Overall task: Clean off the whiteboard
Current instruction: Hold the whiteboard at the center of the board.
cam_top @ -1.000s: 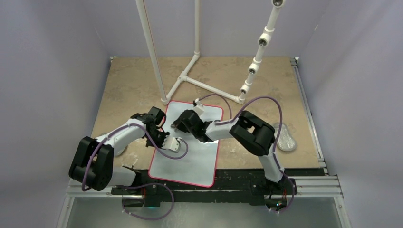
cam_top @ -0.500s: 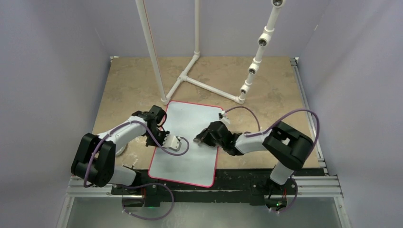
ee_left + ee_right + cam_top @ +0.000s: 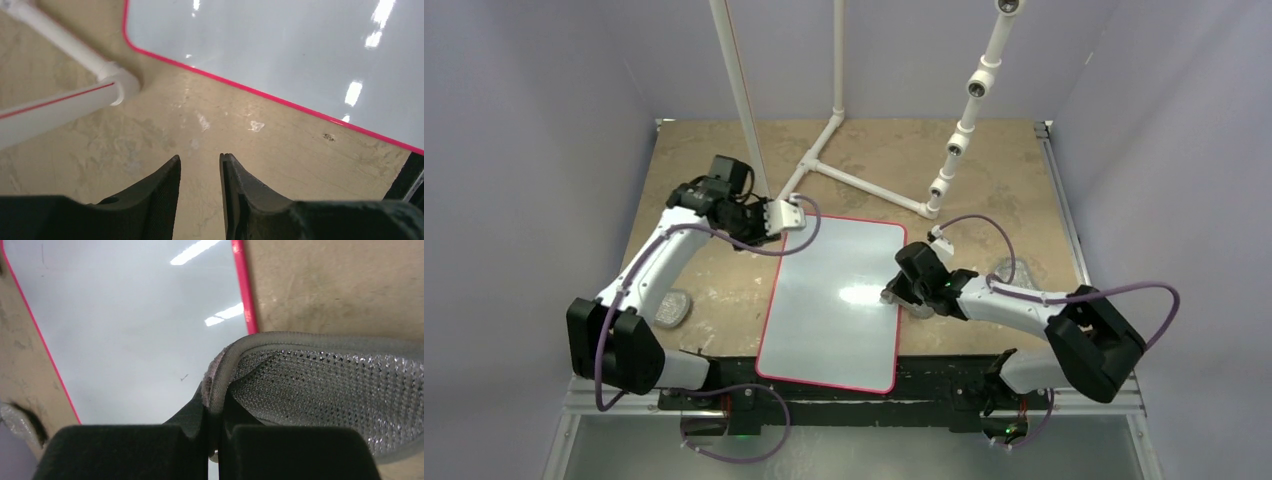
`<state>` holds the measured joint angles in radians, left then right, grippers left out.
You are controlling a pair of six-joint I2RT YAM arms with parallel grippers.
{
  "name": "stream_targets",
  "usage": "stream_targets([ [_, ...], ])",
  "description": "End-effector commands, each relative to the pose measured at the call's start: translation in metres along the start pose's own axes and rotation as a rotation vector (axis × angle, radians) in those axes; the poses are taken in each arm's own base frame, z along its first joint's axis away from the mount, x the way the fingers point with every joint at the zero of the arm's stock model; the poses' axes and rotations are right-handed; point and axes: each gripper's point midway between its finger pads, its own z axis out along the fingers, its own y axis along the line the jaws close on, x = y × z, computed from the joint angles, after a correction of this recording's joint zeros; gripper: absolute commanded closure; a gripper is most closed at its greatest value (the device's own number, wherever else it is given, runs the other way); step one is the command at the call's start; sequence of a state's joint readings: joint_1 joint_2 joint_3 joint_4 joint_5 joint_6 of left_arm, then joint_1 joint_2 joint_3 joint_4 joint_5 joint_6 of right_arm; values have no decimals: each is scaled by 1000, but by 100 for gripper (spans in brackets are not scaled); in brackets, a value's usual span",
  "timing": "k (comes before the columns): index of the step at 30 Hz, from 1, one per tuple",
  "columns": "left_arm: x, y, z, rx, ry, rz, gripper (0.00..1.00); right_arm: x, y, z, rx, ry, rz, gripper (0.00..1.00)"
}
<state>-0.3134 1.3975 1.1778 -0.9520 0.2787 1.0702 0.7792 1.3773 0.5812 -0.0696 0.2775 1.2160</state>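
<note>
The whiteboard (image 3: 834, 300) is lying flat on the desk (image 3: 984, 170), between the two arms. It is shiny and white with a thin red line all around it. Bright spots of light are shining on it. Its near short side is sitting over the dark strip at the front of the desk.

The right tool (image 3: 212, 390) is sitting at the right long side of the whiteboard, about halfway along. Its two fingers are pressing together on a folded edge of a grey pad (image 3: 320, 390). The pad is looking like a net of tiny silver loops with a soft grey rim. The pinched fold is lying over the whiteboard, just inside its red line. Most of the pad is spreading out over the desk beside it.

The left tool (image 3: 200, 157) is hanging over the desk just beside the far left corner of the whiteboard. Its two dark fingers are standing a little apart and are holding nothing. It is not touching the whiteboard.

White pipes (image 3: 864, 185) are standing on the desk just past the far side of the whiteboard. One pipe foot is sitting close to the far left corner.

A small grey lump (image 3: 672, 308) is lying on the desk well to the left of the whiteboard. Another grey thing (image 3: 1021, 270) is peeking out behind the right arm, to the right of the whiteboard.
</note>
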Motion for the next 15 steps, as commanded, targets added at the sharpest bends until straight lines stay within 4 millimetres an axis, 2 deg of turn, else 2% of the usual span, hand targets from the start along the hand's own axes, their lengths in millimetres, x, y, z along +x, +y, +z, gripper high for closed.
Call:
stream_targets([
  [1, 3, 11, -35, -63, -96, -209, 65, -19, -19, -18, 84, -28, -89, 100],
  [5, 22, 3, -32, -72, -50, -284, 63, -24, -1, -26, 26, -28, -105, 100],
  [8, 22, -15, -22, -21, -84, -301, 63, -33, 17, -25, -9, -53, -98, 100],
  [12, 14, -42, 2, 95, -175, -283, 65, -56, 66, -11, -78, -126, -81, 100],
  [15, 18, -53, 21, 150, -176, -293, 66, -60, 103, 15, -99, -122, -72, 100],
])
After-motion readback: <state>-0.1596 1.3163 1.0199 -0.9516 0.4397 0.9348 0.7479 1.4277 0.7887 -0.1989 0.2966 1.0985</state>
